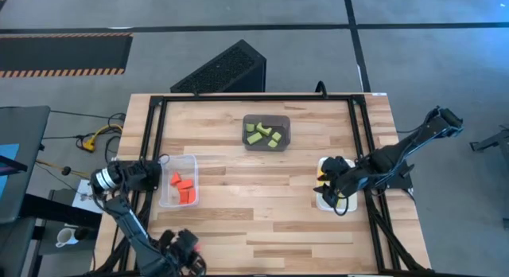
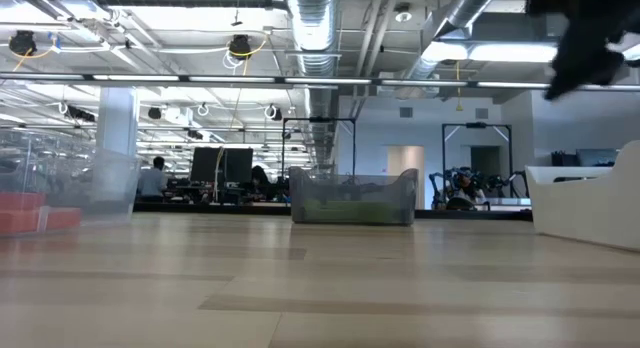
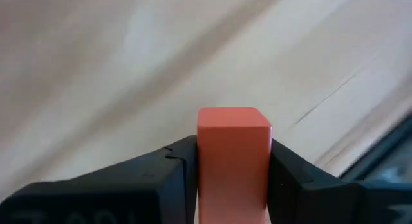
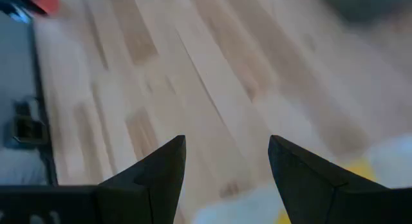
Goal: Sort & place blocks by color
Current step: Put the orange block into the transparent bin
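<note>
Left hand (image 3: 232, 185) around square-ended red block (image 3: 233, 159)

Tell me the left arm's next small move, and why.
Probably carry the red block the short way into the clear bin. The left pincer has it clamped between both fingers, and in the high view that arm sits just at the bin's side, where other red blocks already lie.

Pale wood, plastic bins, matt blocks

The table (image 1: 262, 229) is pale planked wood with a soft sheen; the clear bin (image 1: 189, 161) looks like glossy plastic; the red block (image 3: 233, 156) is smooth and matt between matt black fingers (image 3: 164, 179).
</note>
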